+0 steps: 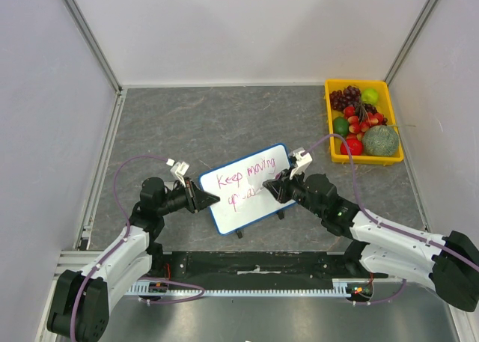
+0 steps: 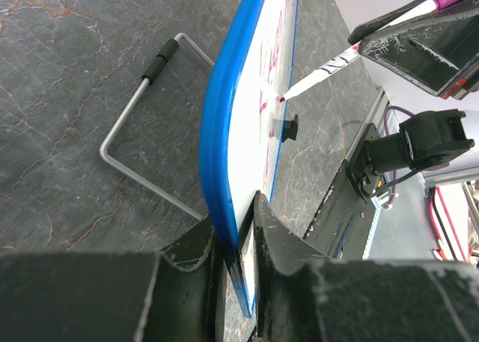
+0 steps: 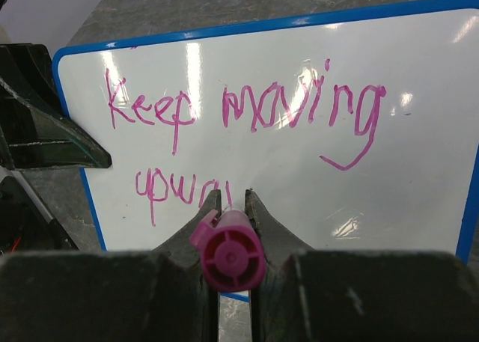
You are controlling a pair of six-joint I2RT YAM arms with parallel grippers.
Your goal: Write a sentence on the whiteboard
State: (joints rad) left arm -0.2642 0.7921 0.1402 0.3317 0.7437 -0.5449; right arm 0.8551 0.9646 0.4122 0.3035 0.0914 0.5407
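Whiteboard (image 1: 243, 213): mid-table, tilted, between the arms
Left gripper (image 2: 239, 233): pinching the board's blue rim
Right gripper (image 3: 229, 201): clamped on magenta marker (image 3: 228, 256)
Sentence (image 3: 247, 110): right wrist reads "Keep moving / upwa"
Marker tip: left wrist shows it touching the board

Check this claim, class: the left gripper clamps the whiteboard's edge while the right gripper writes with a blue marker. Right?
No: the marker is magenta, not blue, as the right wrist view shows. The left gripper does clamp the whiteboard; the right gripper writes.

Whiteboard (image 3: 419, 170) is white, blue-rimmed; sentence (image 3: 254, 106) and seemingly marker (image 3: 228, 256) are magenta.
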